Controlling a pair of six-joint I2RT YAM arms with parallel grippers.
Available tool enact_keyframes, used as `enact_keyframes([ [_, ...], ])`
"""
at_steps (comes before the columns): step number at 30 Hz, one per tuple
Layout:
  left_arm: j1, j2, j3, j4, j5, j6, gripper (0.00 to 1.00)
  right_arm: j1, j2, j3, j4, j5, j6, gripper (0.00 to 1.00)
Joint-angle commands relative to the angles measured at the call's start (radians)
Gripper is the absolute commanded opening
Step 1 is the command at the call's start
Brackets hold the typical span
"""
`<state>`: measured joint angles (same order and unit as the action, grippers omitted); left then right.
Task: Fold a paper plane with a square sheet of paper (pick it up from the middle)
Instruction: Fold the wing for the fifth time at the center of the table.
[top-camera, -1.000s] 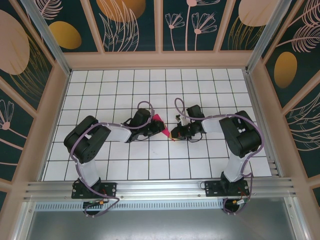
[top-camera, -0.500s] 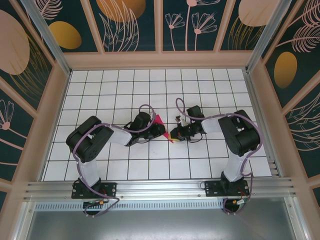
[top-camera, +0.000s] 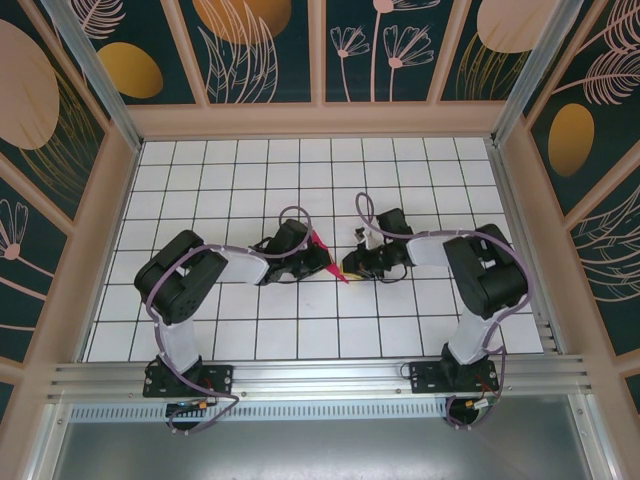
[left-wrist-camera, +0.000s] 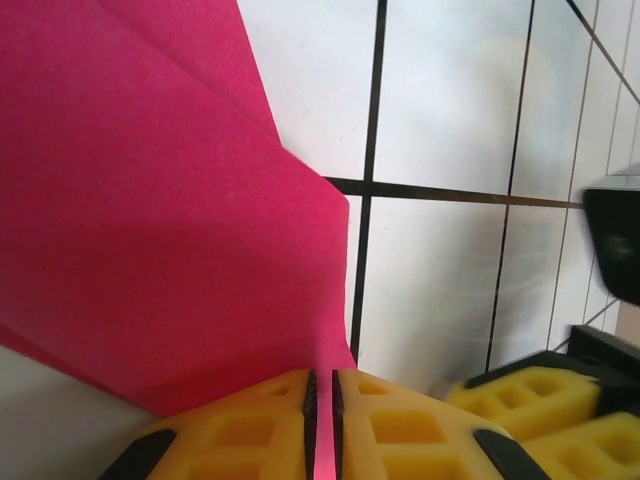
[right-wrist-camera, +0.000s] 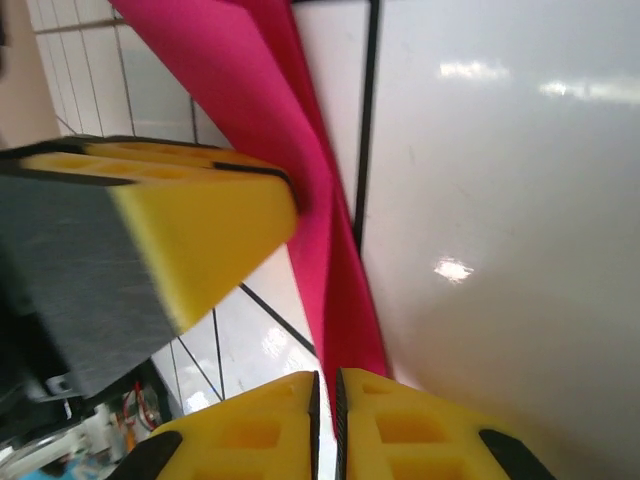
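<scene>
The left claw (left-wrist-camera: 322, 385) is clenched on the sheet of paper (left-wrist-camera: 150, 220). In its wrist view the two yellow pads meet with a thin pink line of paper pinched in the seam between them. From that seam the magenta-pink sheet fans up and to the left in creased, overlapping layers, with one folded edge running diagonally and ending in a corner near a black grid line.

The right claw (right-wrist-camera: 327, 385) has its yellow pads slightly apart, with a narrow light gap between them and pink in its upper part. A narrow pointed strip of the sheet (right-wrist-camera: 255, 90) runs down into the top of the gap. I cannot tell whether that tip is pinched or only rests against the pad. Just beside the strip in this view is one yellow finger (right-wrist-camera: 190, 230) of the left claw, touching the paper's side.

From above, the left claw (top-camera: 318, 258) and right claw (top-camera: 350, 266) face each other near the middle of the counter (top-camera: 250, 180), close together. The sheet (top-camera: 322, 243) shows between them as a slim pink sliver slanting towards the near side. The counter is white with a black grid. Both arms reach inwards from their bases at the near edge.
</scene>
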<state>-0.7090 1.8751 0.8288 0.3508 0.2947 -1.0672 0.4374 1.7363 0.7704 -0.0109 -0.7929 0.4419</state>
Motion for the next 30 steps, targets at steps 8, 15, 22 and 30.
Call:
enact_keyframes([
  [8,0.003,0.105,0.036,-0.192,-0.134,-0.008,0.17,0.122,-0.039,0.056,-0.116,0.156,-0.134,0.08],
  [15,0.003,0.104,0.037,-0.205,-0.138,-0.007,0.17,0.139,0.04,0.11,-0.134,0.189,-0.127,0.07],
  [22,0.002,0.105,0.038,-0.229,-0.158,-0.005,0.17,0.123,0.059,0.094,-0.169,0.217,-0.15,0.06],
  [30,0.003,0.113,0.046,-0.252,-0.175,-0.004,0.17,0.116,0.05,0.05,-0.185,0.221,-0.163,0.06],
])
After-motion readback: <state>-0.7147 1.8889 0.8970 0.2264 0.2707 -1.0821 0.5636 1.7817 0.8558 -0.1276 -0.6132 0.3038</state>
